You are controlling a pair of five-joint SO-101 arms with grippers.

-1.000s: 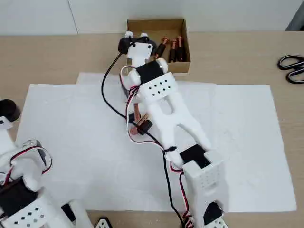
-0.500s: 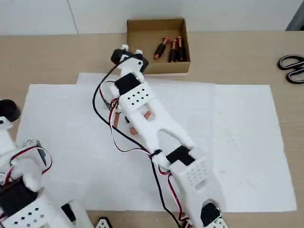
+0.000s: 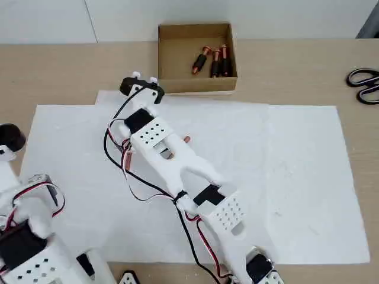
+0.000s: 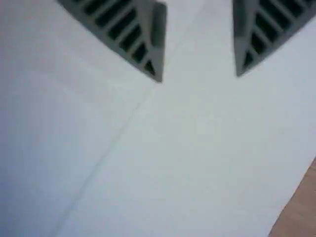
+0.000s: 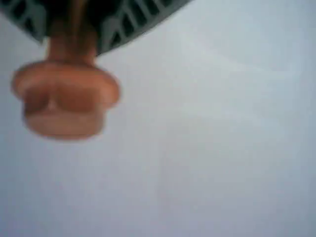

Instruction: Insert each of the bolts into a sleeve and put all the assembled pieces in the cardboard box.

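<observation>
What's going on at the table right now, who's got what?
The right claw is shut on a copper bolt, held over the white paper. The left claw hangs open above the paper, holding nothing. Three assembled pieces already lie in the cardboard box.

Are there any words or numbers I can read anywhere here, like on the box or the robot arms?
None: no letters, numbers or signs can be read on the cardboard box, the white paper, the scissors, the bolt, the right arm or the left arm.
</observation>
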